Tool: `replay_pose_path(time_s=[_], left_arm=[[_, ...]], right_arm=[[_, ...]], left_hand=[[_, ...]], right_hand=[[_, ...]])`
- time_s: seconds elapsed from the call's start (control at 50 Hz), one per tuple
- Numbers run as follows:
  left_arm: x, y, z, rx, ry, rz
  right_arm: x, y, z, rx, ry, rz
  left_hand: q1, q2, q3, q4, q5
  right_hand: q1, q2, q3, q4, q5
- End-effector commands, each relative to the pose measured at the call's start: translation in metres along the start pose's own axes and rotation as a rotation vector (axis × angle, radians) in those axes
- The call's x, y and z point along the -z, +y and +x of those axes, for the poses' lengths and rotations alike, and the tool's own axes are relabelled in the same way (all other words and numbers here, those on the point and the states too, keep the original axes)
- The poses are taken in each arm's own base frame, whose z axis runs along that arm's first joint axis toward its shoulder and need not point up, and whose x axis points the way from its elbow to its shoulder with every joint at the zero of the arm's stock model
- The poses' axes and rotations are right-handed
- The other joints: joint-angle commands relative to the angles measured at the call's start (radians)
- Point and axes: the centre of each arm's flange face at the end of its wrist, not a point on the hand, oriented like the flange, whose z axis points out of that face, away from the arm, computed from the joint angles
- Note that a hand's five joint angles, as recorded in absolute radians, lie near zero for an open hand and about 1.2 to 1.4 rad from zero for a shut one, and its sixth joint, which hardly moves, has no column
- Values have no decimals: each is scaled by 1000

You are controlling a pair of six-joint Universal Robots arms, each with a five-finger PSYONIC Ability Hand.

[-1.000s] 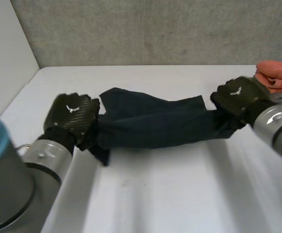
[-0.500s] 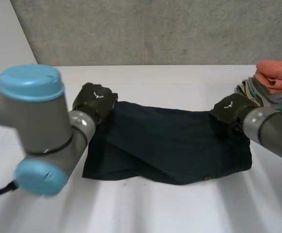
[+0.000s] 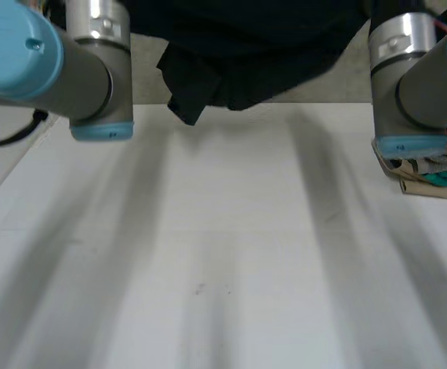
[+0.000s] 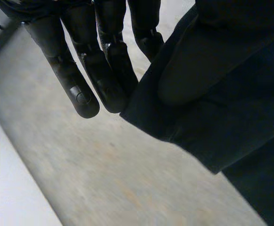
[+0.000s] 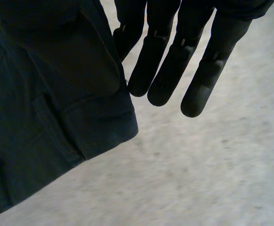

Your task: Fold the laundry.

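A dark navy garment [image 3: 238, 46] hangs in the air above the far part of the white table [image 3: 223, 261], stretched between my two raised arms, with a loose flap drooping at its left end. In the left wrist view my left hand [image 4: 94, 61] has straight fingers, and an edge of the garment [image 4: 221, 94] is pinched beside them, draped over the thumb. My right hand [image 5: 174, 61] shows the same: straight fingers, with the hemmed end of the garment [image 5: 42, 94] pinched at the thumb side.
My left arm [image 3: 85, 61] and right arm [image 3: 415, 69] stand upright over the back of the table. A stack of folded laundry [image 3: 438, 165] lies at the right edge, under the right arm. A grey wall is behind.
Both arms have risen, lifting the dark garment off the table into the air. The hands have gone up past the head view's upper edge.
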Motion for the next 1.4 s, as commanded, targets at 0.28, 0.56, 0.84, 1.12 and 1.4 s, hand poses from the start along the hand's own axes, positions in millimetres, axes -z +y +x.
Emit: replay_pose_path(time_s=[0.28,0.56,0.84,1.12,1.4], left_arm=[[207,100,76,-56,520,-545],[281,-16,-15,-93,808,-725],[312,-50,-14,-71,1046,-840],[189,50,88,-79,579,-518],[145,125,150,-250,355,-248]], right_arm=[[142,113,-113,1,-568,-548],[247,39,-24,192,-973,-859],[275,34,5,307,-1018,-870],[178,107,-46,204,-525,-658],[118,167,-95,261,-285,-423]], left_hand=[[253,196,199,196,203],[253,196,199,196,203],[253,196,199,196,203],[253,196,199,196,203],[-700,-757,-754,-757,-750]], right_hand=[[282,211,200,192,192],[282,211,200,192,192],[282,211,200,192,192],[282,211,200,192,192],[-726,-797,-808,-816,-816]])
